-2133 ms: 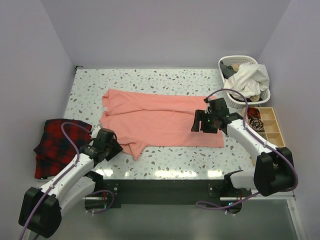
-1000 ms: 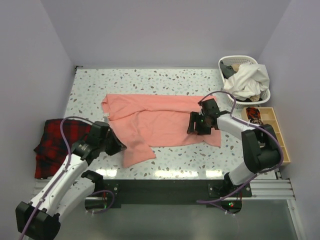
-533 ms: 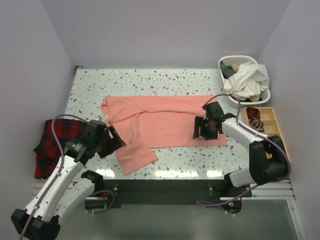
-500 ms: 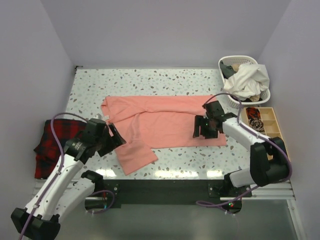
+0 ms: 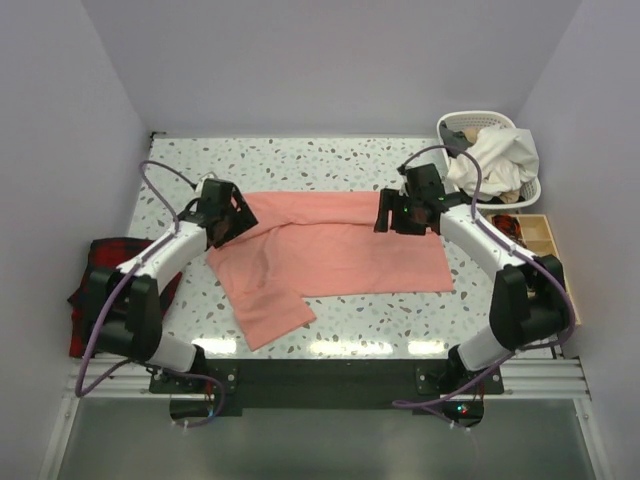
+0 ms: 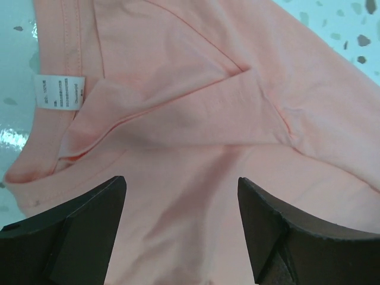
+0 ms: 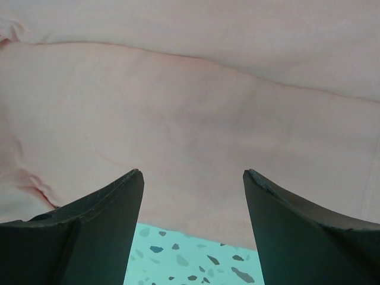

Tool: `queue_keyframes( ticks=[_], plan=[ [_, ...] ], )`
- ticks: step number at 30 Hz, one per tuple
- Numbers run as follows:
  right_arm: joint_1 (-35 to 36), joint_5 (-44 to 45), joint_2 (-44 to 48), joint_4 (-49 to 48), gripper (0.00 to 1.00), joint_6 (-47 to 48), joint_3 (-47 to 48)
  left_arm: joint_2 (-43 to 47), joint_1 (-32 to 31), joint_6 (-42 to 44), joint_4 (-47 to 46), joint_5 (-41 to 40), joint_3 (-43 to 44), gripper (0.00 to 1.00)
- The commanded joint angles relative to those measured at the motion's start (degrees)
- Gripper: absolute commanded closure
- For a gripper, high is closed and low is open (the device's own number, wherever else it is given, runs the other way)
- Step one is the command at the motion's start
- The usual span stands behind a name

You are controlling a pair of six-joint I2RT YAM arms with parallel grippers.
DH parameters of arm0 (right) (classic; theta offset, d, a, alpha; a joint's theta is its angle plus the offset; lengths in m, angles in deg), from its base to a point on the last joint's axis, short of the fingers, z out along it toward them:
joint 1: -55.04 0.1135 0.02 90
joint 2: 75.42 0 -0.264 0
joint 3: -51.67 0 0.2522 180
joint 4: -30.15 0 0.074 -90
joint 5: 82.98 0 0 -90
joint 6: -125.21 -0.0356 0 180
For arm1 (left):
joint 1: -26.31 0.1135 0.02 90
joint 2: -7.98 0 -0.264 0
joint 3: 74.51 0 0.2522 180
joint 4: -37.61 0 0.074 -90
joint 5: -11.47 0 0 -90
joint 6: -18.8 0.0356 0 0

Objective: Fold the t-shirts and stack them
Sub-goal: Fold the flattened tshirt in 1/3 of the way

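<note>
Seeing salmon-pink t-shirt [image 5: 330, 250] lying spread across the middle of the table [image 5: 300, 160], long side running table-left to table-right. Seeing one flap trailing toward the table's near-left. Noting folds bunching at the table-left end, cloth lying smoother at the table-right end.

Placing left gripper [image 5: 236, 217] left of table centre, toward the table's far side, hanging over cloth. Checking left wrist cam: jaws standing wide apart, clamping nothing, pink fabric filling the gap below. Also catching a white care label [image 6: 59, 92] sitting on the neck band, plus a folded-over layer crossing the view. Not managing to tell whether the tips are touching cloth.

Placing right gripper [image 5: 400, 213] right of table centre, same far-side line. Checking right wrist cam: jaws likewise spread, holding nothing, shirt edge running between them with bare table speckle showing nearer the camera. Again not resolving contact.

Logging the rest: red-and-black plaid cloth [image 5: 95, 295] draping over the table's left edge; white basket [image 5: 515, 192] of laundry sitting at the table's far-right corner; wooden compartment tray [image 5: 545, 250] sitting along the table's right edge.
</note>
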Motion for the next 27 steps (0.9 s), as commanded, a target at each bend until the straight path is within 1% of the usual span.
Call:
queue_keyframes(
  ticks=[1,4,8,10,13,18,27],
  plan=[
    [-0.16,-1.03,-3.02,0.12,0.28,1.39,1.3,-6.59,1.43,5.83,-12.21,0.9,3.28,0.21],
    [-0.16,-1.64,-5.12,-0.5,0.28,1.31,1.12,-10.72,1.52,7.59,-15.82,1.78,5.03,0.22],
    [-0.25,-2.17,-7.24,-1.02,0.28,1.4,0.95,-15.66,1.43,8.91,-15.65,2.66,9.07,0.22],
    [-0.16,-2.35,-7.77,-1.2,0.28,1.48,0.95,-17.33,1.52,9.0,-16.0,2.32,9.34,0.22],
    [-0.16,-2.87,-8.91,-1.29,0.28,1.66,1.12,-18.47,1.61,9.26,-19.25,1.87,9.16,0.22],
    [-0.16,-3.14,-10.14,-1.11,0.28,1.83,1.3,-23.3,1.61,9.79,-17.76,1.96,11.8,0.22],
    [-0.16,-2.79,-10.32,-0.85,0.28,2.01,0.86,-24.9,1.52,9.97,-17.67,3.37,11.37,0.25]
  ],
)
